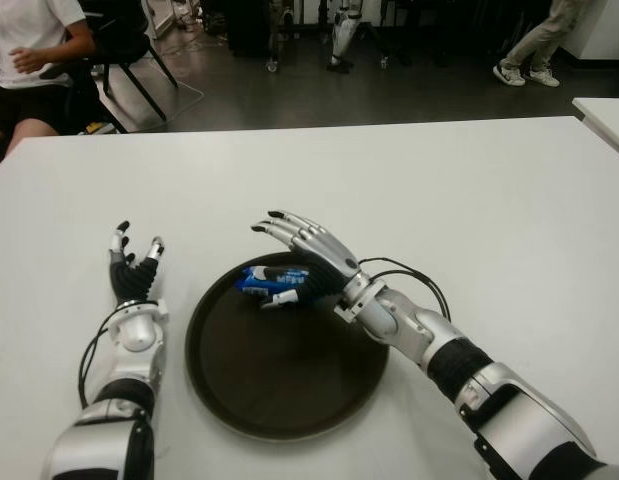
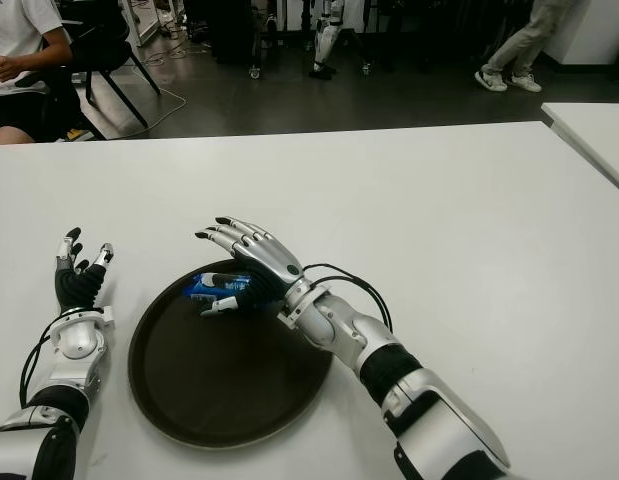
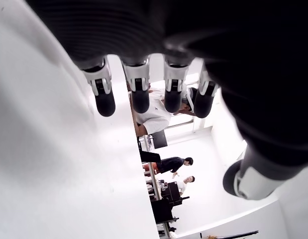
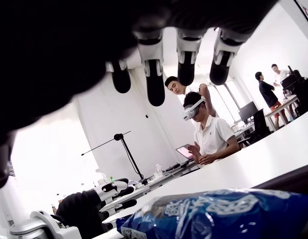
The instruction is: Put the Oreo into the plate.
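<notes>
Under my right hand (image 1: 307,250) the Oreo (image 1: 273,281) lies in the plate (image 1: 279,400) — fingers spread, gripping nothing. Release looks done; next I lift clear. My left hand (image 1: 132,262) shows beside the plate, open.

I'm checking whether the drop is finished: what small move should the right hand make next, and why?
Probably lift the right hand up and back off the plate. The Oreo already lies in the plate at its far rim, and the hand's fingers are spread above it, holding nothing. The left hand shows left of the plate.
</notes>
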Robot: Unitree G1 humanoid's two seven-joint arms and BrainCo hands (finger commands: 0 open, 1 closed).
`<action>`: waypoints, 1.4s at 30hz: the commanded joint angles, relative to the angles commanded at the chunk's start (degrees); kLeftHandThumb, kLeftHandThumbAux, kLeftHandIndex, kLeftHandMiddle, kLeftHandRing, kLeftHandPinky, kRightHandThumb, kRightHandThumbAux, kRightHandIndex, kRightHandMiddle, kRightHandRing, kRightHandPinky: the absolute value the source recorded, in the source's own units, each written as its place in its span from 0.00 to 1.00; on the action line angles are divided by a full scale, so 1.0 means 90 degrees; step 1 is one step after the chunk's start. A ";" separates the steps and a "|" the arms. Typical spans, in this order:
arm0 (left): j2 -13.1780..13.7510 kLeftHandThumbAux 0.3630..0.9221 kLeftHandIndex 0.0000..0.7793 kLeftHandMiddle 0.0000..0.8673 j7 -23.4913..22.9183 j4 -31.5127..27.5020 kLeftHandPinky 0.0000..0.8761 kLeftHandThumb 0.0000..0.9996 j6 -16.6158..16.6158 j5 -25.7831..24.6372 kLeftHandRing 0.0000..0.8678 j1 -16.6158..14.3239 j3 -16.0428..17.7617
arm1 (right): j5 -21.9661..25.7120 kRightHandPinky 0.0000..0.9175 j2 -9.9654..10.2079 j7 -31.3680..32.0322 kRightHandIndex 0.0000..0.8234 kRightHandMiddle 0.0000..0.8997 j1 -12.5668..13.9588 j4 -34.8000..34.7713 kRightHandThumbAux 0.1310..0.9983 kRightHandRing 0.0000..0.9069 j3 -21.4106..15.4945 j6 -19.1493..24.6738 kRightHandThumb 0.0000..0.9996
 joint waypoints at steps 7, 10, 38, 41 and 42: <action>-0.0025 0.46 0.05 0.05 -0.0059 0.0006 0.01 0.37 -0.0014 -0.0053 0.02 -0.0005 0.0034 | 0.0064 0.00 -0.0029 -0.0260 0.00 0.00 -0.0131 0.0314 0.38 0.00 -0.0085 -0.0236 0.00; -0.0031 0.47 0.05 0.05 -0.0096 0.0001 0.02 0.37 -0.0027 -0.0075 0.02 -0.0005 0.0049 | 0.0121 0.00 -0.0098 -0.0480 0.00 0.00 -0.0335 0.0687 0.41 0.00 -0.0190 -0.0517 0.00; 0.0166 0.45 0.05 0.07 -0.0419 0.0126 0.01 0.31 0.0030 -0.0199 0.03 -0.0029 0.0123 | 0.1496 0.00 -0.1382 -0.2656 0.00 0.00 -0.0876 0.2407 0.59 0.00 -0.2460 -0.1242 0.00; 0.0201 0.45 0.06 0.07 -0.0448 0.0148 0.00 0.32 0.0051 -0.0197 0.03 -0.0042 0.0116 | 0.1466 0.00 -0.1373 -0.2785 0.00 0.00 -0.0914 0.2488 0.60 0.00 -0.2447 -0.1048 0.00; 0.0218 0.45 0.06 0.07 -0.0466 0.0153 0.00 0.32 0.0059 -0.0202 0.03 -0.0047 0.0119 | 0.1476 0.00 -0.1372 -0.2788 0.00 0.00 -0.0857 0.2593 0.60 0.00 -0.2443 -0.0904 0.00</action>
